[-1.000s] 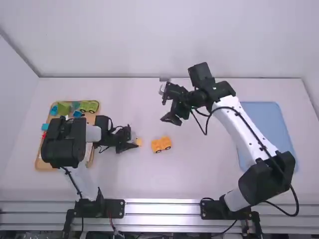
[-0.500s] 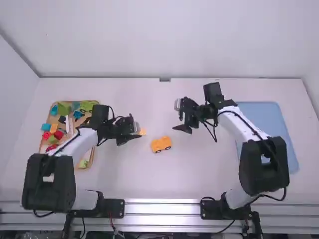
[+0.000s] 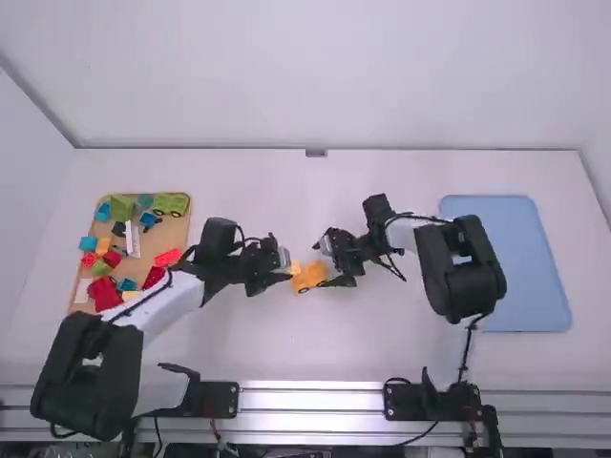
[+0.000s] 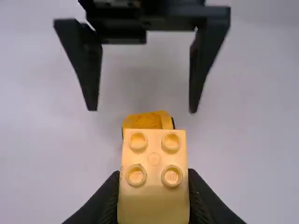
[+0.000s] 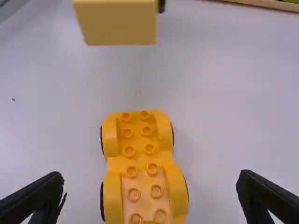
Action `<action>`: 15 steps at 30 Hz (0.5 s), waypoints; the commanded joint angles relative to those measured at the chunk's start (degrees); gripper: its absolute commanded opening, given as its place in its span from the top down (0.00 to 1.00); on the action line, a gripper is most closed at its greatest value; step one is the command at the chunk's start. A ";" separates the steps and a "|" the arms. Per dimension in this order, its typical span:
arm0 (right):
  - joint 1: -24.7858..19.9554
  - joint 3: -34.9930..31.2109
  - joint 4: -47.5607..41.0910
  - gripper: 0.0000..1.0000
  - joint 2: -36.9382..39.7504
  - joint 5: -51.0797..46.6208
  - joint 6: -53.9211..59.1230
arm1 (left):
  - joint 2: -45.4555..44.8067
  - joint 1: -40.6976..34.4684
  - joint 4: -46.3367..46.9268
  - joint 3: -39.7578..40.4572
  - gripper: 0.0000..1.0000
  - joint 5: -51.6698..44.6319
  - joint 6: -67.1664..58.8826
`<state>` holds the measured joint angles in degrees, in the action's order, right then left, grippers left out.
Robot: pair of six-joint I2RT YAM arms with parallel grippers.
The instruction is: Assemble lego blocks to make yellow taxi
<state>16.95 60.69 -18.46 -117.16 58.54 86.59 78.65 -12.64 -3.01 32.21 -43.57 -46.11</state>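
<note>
Pinching the block [image 4: 154, 205] by its sides between the left fingers, studs facing up toward the left wrist camera. Holding it off the table [image 3: 239, 343], near the tray-side end of the chassis [image 5: 140, 163], apparently above deck height. Resting on the table, wheels down and studs up: the chassis, lying between the two grippers. Spreading the right fingers wide at the right gripper [image 5: 150, 176], grasping nothing, framing the near end of the chassis without visibly touching it. Seeming to be working on the joining step: preparing to mount the block on the chassis as the taxi's upper body. Probably needing next to be closing the right fingers on the chassis sides, steadying it against rolling or skidding. Then calling for bringing the block over the right studs, squaring it with the two rows, lowering it level and pressing down firmly before releasing. Risking a crooked seat or a pushed-away chassis if pressing off line. Sitting off to the left in the tray [image 3: 173, 234]: the spare blocks [image 3: 105, 291], probably not mattering for this join.
</note>
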 commanded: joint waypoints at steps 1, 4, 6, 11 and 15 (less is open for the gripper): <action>0.48 0.04 1.29 0.01 -2.60 0.11 0.50 | 1.01 -0.07 -1.95 -2.08 0.88 -0.46 5.16; 0.39 0.02 3.21 0.01 -4.83 -0.07 -1.07 | 1.07 -0.33 -5.31 -4.11 0.88 -0.33 7.72; 0.39 0.04 3.52 0.01 -5.86 0.59 -0.13 | 1.07 -0.37 -6.67 -4.96 0.88 -0.48 7.80; 0.79 0.02 3.48 0.01 -7.39 0.11 0.72 | 1.07 -0.44 -8.07 -6.36 0.89 -0.33 7.85; 2.40 0.02 3.78 0.01 -7.58 -2.27 0.46 | 1.07 -0.57 -8.09 -6.45 0.91 -0.26 8.33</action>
<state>18.35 60.69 -14.48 -123.74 57.06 87.00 79.40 -12.75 -11.07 26.24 -43.33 -38.54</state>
